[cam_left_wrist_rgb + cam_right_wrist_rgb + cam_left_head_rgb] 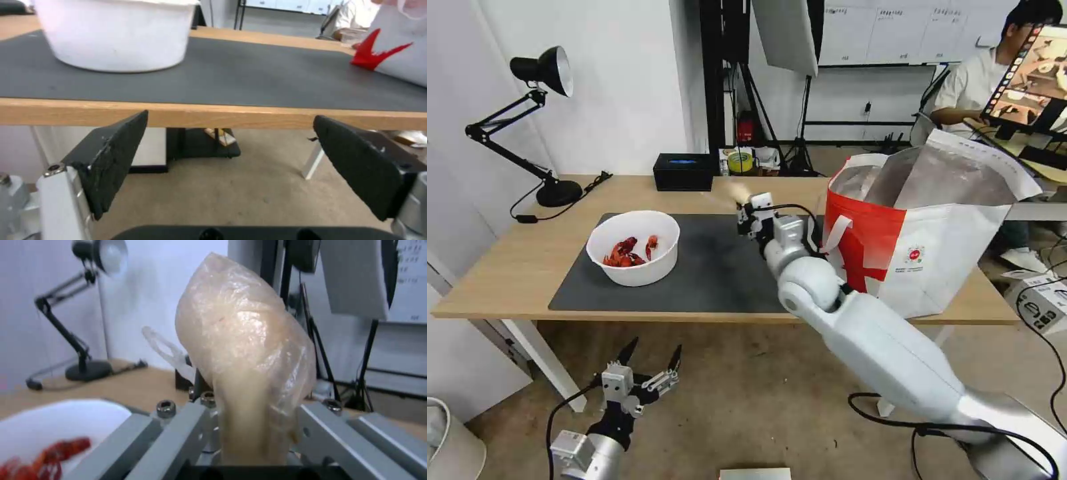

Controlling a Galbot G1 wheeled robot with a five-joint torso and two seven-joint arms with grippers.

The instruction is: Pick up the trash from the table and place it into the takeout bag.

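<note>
- My right gripper (752,203) clamps the knotted bag (242,350) above the mat, beside the takeout bag (920,247).
- My left gripper (650,357) hangs spread apart below the table (500,280).
- The bowl (634,247) sits on the mat.

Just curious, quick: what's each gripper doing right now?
Left gripper: open, empty, below the table edge.
Right gripper: shut on the knotted clear bag.

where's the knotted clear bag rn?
Clamped in the right gripper, the knotted clear bag is held up above the grey mat, between the white bowl and the takeout bag.
</note>
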